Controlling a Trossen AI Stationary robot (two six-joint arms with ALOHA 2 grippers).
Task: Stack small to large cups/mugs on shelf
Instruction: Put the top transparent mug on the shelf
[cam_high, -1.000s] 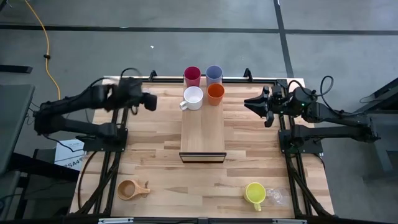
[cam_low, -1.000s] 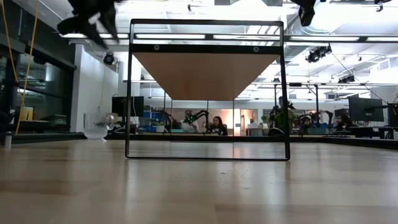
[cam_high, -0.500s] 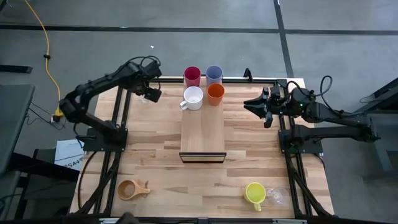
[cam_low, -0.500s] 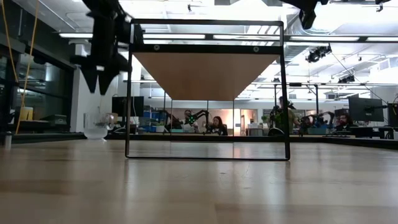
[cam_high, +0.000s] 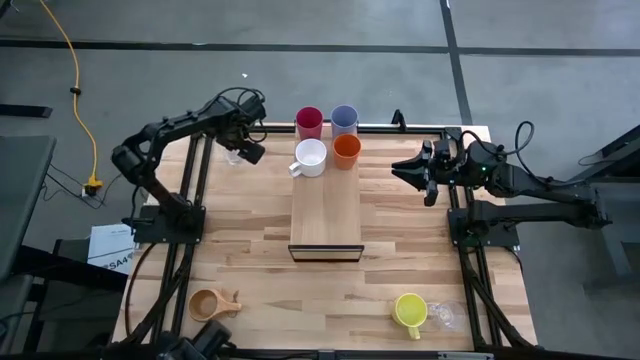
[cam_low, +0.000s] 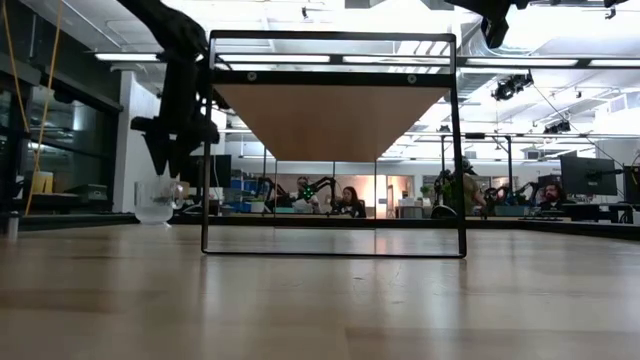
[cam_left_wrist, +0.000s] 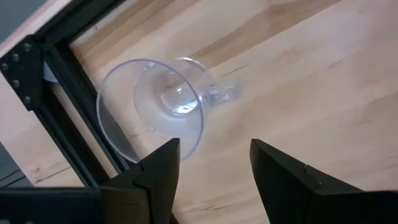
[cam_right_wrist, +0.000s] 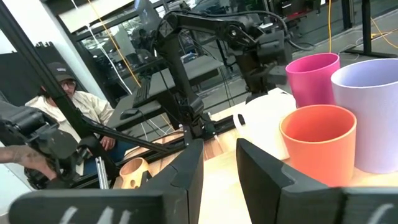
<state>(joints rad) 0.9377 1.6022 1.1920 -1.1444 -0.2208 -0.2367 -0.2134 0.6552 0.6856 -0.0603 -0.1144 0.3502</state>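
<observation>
Hovering: left gripper (cam_high: 247, 150), jaws parted, is being held over clear glass handled cup (cam_left_wrist: 163, 107) | cup upright, mouth up, far-left table corner | right gripper (cam_high: 409, 170) parted, idle.

Wooden counter (cam_high: 330, 290) with black frame rails, set on grey floor (cam_high: 300, 25). Yellow cable (cam_high: 75, 70) laid across floor at far left. Seated person (cam_right_wrist: 65, 99) seen beyond counter; several people at distant desks (cam_low: 350, 203).
</observation>
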